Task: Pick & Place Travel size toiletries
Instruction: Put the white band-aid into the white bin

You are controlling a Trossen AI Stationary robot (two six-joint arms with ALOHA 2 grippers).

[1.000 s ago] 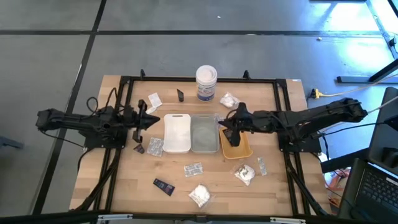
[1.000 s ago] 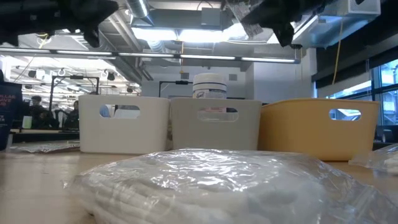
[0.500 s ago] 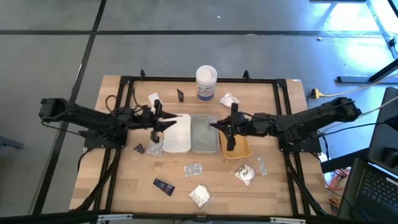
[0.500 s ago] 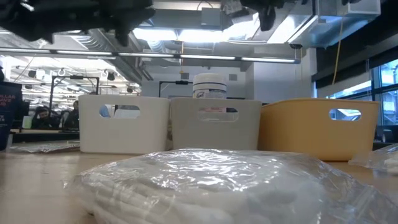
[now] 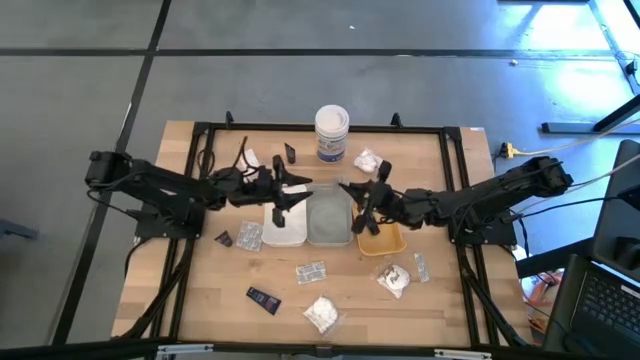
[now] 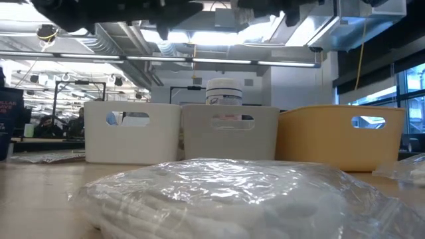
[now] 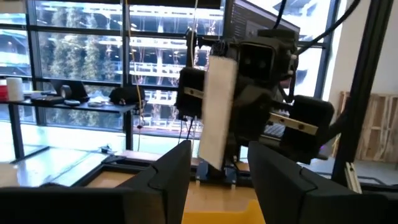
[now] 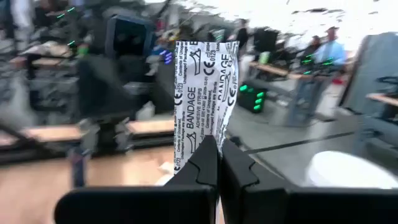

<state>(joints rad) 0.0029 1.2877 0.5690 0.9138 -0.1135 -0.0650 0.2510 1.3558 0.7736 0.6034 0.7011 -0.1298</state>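
Observation:
My right gripper [image 5: 352, 196] is shut on a white printed bandage sachet [image 8: 203, 93], above the grey tray [image 5: 328, 222]. My left gripper [image 5: 291, 190] is open and empty above the white tray [image 5: 283, 222], facing the right gripper. The sachet also shows in the left wrist view [image 7: 217, 112], straight ahead of my open left fingers [image 7: 168, 180]. Other toiletries lie on the table: sachets [image 5: 248, 236] [image 5: 311, 271] [image 5: 421, 266], white bundles [image 5: 321, 314] [image 5: 393, 280] [image 5: 368, 160], black tubes [image 5: 263, 298] [image 5: 290, 152]. One bundle fills the low view's foreground [image 6: 226, 199]. My right gripper pinches the sachet's near end [image 8: 205, 142] between its two fingers [image 8: 239, 168]. The fingers lie roughly level and point toward the table's left. The flat sachet sticks out beyond the fingertips, lifted clear of the trays and the table.
The white, grey and orange trays [image 5: 388, 238] stand side by side mid-table; they also show in the low view [image 6: 342, 136]. A tall white tub [image 5: 332, 133] stands behind them at the far edge. A black frame [image 5: 200, 140] runs around the tabletop.
My left gripper has gone toward the table's right, from beside the white tray to above it. My right gripper has risen a little with the sachet, and has tipped up toward level. The two grippers now face each other.

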